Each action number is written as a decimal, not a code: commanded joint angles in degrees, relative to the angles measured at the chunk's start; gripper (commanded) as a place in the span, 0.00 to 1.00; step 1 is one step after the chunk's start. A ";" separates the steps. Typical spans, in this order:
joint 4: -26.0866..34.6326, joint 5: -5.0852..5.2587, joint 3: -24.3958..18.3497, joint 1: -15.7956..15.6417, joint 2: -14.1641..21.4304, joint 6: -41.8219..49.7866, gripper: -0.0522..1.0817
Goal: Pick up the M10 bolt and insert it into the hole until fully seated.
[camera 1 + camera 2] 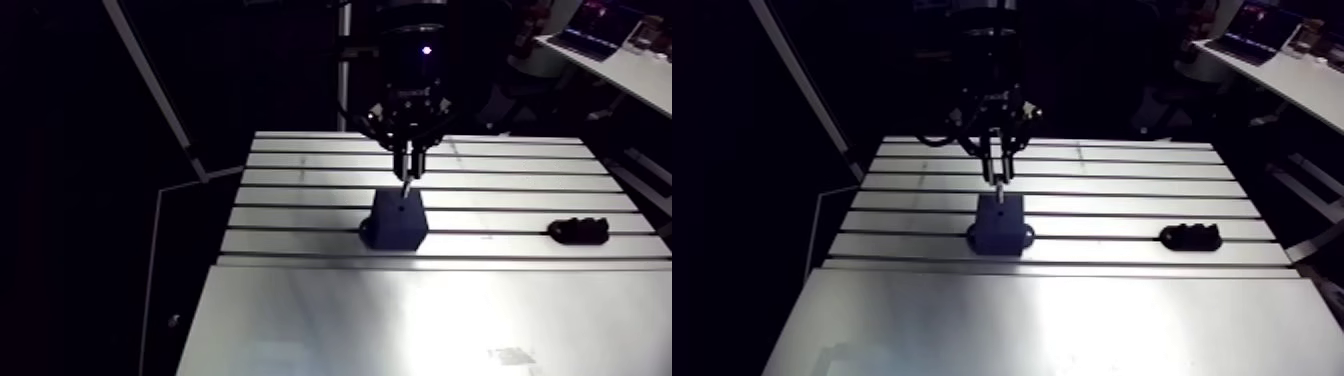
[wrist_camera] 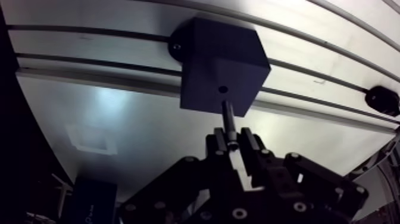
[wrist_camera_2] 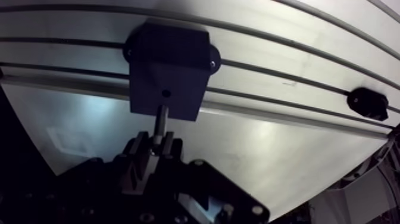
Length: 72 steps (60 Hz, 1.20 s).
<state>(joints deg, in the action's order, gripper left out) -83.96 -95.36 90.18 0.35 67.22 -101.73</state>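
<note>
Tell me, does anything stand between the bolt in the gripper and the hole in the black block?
Nothing visible does. The gripper is shut on the bolt, whose tip points at the hole; only the bare face of the black block shows between them. The small black part lies well off to the side.
</note>
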 commanded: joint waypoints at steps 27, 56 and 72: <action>-0.28 -0.13 -0.07 0.01 -0.65 -0.09 1.00; -0.37 -0.13 0.46 0.01 -0.74 0.00 1.00; -0.37 -0.13 0.81 0.01 -0.66 -0.18 1.00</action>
<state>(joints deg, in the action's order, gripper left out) -84.33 -95.49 90.69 0.35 66.52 -101.81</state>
